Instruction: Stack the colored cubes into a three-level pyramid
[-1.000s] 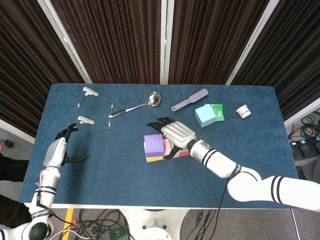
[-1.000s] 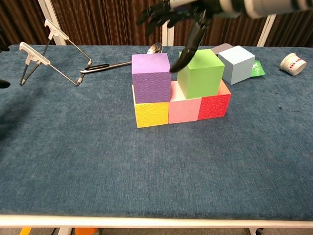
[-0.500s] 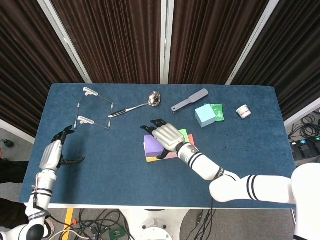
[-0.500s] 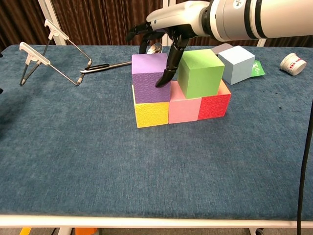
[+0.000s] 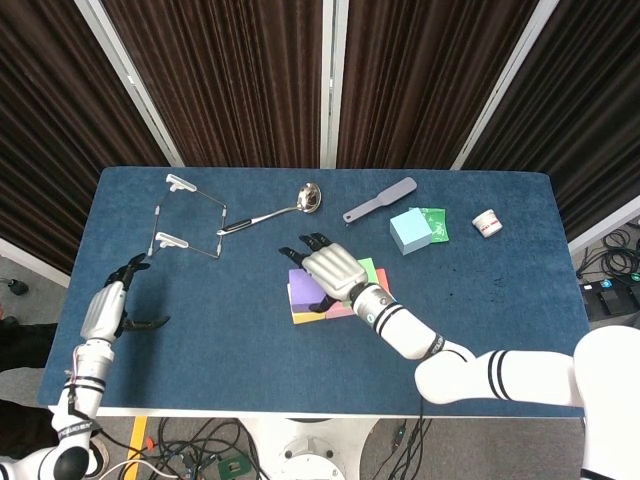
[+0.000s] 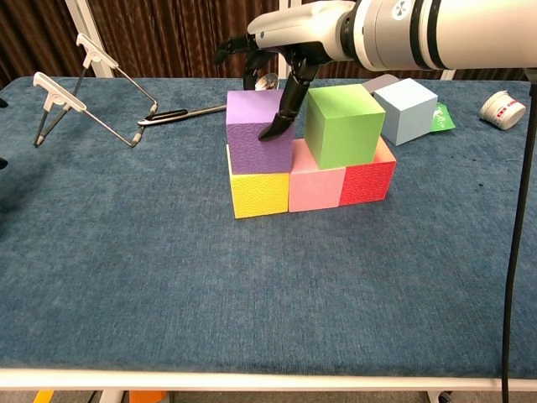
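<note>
My blue cloth-covered table (image 6: 168,285) carries a yellow cube (image 6: 260,195), a pink cube (image 6: 316,188) and a red cube (image 6: 367,182) in one touching row; behind lie a light blue cube (image 6: 406,110), a steel ladle (image 5: 272,211), a grey spatula (image 5: 380,199), a wire stand (image 6: 88,92), a small white cup (image 6: 505,107) and a green packet (image 5: 436,222)

The right hand (image 5: 328,272) hangs palm down with fingers spread, and the left hand (image 5: 107,310) waits open.
</note>
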Motion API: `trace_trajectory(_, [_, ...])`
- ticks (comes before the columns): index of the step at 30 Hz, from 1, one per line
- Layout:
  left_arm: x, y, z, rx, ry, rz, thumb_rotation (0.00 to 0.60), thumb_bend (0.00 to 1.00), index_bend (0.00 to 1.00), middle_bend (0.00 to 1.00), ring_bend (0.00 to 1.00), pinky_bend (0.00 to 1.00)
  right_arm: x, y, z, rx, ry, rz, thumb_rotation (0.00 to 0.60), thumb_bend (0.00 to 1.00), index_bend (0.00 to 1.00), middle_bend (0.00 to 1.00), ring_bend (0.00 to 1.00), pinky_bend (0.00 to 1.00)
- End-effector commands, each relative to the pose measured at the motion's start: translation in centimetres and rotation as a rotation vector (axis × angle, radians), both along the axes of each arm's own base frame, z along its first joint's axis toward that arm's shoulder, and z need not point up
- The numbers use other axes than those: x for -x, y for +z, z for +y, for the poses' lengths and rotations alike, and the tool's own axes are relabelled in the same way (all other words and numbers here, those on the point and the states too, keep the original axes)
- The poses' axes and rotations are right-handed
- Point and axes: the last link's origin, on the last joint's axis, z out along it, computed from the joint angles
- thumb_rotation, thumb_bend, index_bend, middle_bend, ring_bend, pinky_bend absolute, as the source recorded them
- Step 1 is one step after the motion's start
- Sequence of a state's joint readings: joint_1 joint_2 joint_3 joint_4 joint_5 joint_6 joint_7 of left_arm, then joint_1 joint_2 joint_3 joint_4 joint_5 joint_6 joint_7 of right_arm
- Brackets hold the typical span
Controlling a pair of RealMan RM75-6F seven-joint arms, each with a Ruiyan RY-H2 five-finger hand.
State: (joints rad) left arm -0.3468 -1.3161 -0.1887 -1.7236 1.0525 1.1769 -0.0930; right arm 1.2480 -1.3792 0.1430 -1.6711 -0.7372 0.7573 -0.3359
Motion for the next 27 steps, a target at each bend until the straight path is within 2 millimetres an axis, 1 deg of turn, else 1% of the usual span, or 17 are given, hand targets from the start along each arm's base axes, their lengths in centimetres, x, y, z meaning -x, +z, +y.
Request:
trace_trajectory(1, [0.0,0.1,0.1,-0.005,0.002,-0.004,0.6,0.09,0.06,0.15,0.04,0.07,0.0,0.0,-0.1,-0.002,0.002,-0.007,0.6,0.14,0.0,0.4,0.0,0.0])
trace_trajectory(16, [0.4,0.3,1.0,-0.017,0.021,-0.015,0.6,0.09,0.06,0.15,0.04,0.07,-0.6,1.5,-1.7,-0.069,0.035,-0.013,0.6,0.15,0.0,0.41,0.0,0.0])
trace_trajectory(27, [0.6,0.3,1.2,-0.039,0.002,-0.016,0.6,0.09,0.06,0.15,0.04,0.07,-1.1,2.0,-2.1,-0.093,0.101,0.015,0.6,0.15,0.0,0.41,0.0,0.0])
